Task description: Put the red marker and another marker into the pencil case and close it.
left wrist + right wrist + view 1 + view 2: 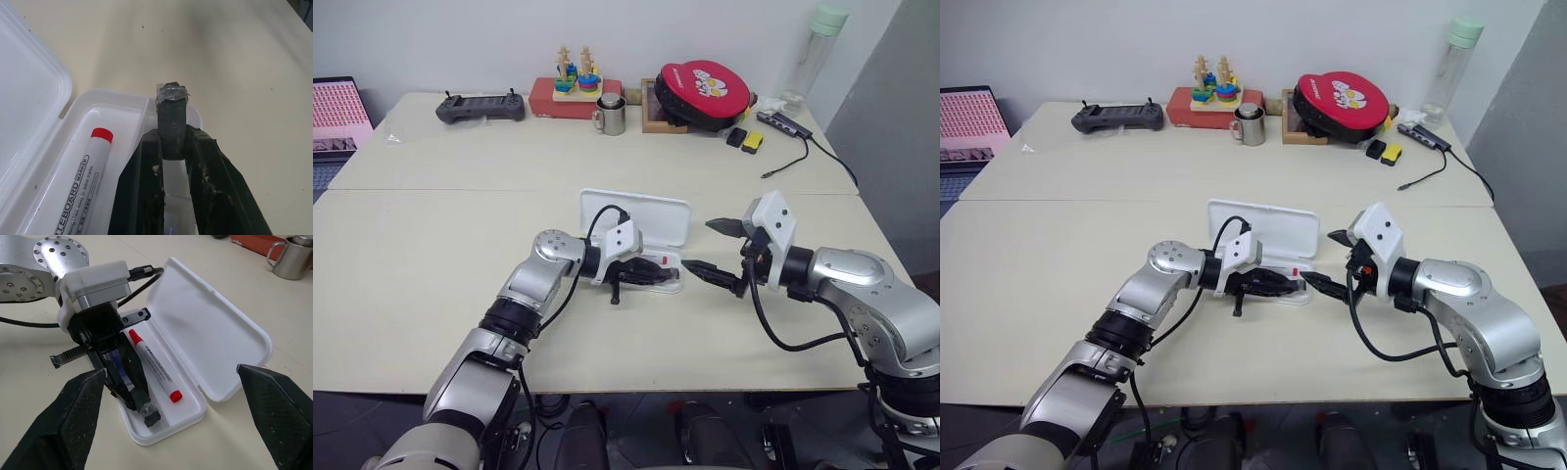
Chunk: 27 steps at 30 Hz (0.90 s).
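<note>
The pencil case (636, 215) lies open mid-table, lid flat on the far side and tray (193, 416) nearer me. The red marker (154, 367) lies along the tray. My left gripper (641, 274) reaches into the tray from the left and is shut on another marker (171, 122), a short one with a pale body and a dark cap. That marker sits parallel to the red marker, on its near side, with its cap by the tray's right end. My right gripper (708, 247) hovers open just past the tray's right end and holds nothing.
Along the table's far edge are a game controller (480, 107), a wooden stacking toy on a red box (576, 83), a metal mug (612, 115), a red round case (705, 90), a bottle (818, 49) and a cabled hub (783, 122). A laptop (337, 116) sits far left.
</note>
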### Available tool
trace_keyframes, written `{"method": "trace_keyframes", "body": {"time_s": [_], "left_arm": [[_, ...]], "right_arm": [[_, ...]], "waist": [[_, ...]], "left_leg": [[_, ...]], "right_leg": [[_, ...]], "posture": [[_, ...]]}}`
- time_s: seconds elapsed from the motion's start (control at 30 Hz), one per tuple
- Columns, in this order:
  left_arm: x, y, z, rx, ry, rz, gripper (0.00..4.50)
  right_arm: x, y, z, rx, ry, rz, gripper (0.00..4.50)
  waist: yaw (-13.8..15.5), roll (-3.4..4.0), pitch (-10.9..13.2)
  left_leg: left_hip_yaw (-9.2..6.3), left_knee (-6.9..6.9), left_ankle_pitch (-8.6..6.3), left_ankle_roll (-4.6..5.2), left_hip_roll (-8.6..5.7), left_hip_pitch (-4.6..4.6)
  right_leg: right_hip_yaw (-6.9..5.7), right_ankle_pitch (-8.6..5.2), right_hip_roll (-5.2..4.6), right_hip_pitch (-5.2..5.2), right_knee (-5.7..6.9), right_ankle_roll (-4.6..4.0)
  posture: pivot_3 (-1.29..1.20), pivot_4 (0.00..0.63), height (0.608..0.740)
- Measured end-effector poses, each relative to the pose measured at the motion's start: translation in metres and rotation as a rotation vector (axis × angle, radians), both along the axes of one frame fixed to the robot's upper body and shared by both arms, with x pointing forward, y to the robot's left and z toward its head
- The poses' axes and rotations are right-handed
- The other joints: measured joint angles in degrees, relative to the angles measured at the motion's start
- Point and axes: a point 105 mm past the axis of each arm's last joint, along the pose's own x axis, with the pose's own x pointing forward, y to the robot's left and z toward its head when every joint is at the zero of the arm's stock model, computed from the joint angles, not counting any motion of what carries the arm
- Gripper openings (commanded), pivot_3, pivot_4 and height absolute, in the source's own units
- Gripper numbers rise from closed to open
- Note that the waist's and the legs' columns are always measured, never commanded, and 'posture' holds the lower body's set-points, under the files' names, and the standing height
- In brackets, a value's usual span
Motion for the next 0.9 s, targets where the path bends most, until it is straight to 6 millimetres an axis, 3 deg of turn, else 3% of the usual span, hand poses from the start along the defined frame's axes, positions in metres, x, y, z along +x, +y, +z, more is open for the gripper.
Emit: {"method": "trace_keyframes", "body": {"time_s": [0.4, 0.53, 0.63, 0.8, 0.9], "left_arm": [[0.001, 0.004, 0.001, 0.003, 0.011, 0.016, 3.15], [0.003, 0.008, 0.019, -0.081, 0.008, 0.072, 3.82], [0.006, 0.024, 0.04, -0.159, -0.011, 0.153, 4.48], [0.009, 0.081, 0.088, -0.4, -0.037, 0.398, 4.5], [0.007, 0.104, 0.098, -0.461, -0.051, 0.499, 4.5]], "right_arm": [[0.003, -0.001, 0.002, 0.005, -0.009, -0.014, 4.5], [0.017, 0.002, 0.018, 0.033, -0.048, -0.019, 4.5], [0.026, 0.009, 0.03, 0.057, -0.081, -0.003, 3.93], [0.079, 0.028, 0.054, 0.075, -0.114, -0.048, 2.74], [0.107, 0.038, 0.056, 0.055, -0.107, -0.086, 2.03]], "waist": [[0.01, 0.0, 0.0], [-0.34, 0.01, 0.01], [-0.39, 0.0, 0.01], [-1.68, 0.07, 0.1], [-1.46, 0.07, 0.1]], "left_leg": [[0.0, 0.01, 0.0, 0.0, 0.0, 0.0], [0.0, 0.01, 0.0, 0.0, 0.02, 0.01], [-0.03, 0.01, 0.0, 0.0, 0.04, 0.05], [-0.01, 0.01, 0.02, 0.01, 0.05, 0.09], [0.01, 0.0, 0.01, 0.0, 0.03, 0.05]], "right_leg": [[0.0, 0.0, 0.0, 0.01, 0.01, 0.01], [0.01, 0.02, 0.01, -0.02, 0.04, 0.03], [-0.01, -0.01, 0.02, 0.01, 0.08, 0.0], [0.01, 0.04, 0.03, -0.03, 0.14, 0.07], [0.01, 0.04, 0.01, -0.01, 0.1, 0.05]], "posture": [[0.0, 0.15, 0.74], [0.0, 0.15, 0.74], [0.0, 0.15, 0.74], [0.0, 0.15, 0.74], [0.0, 0.15, 0.74]]}}
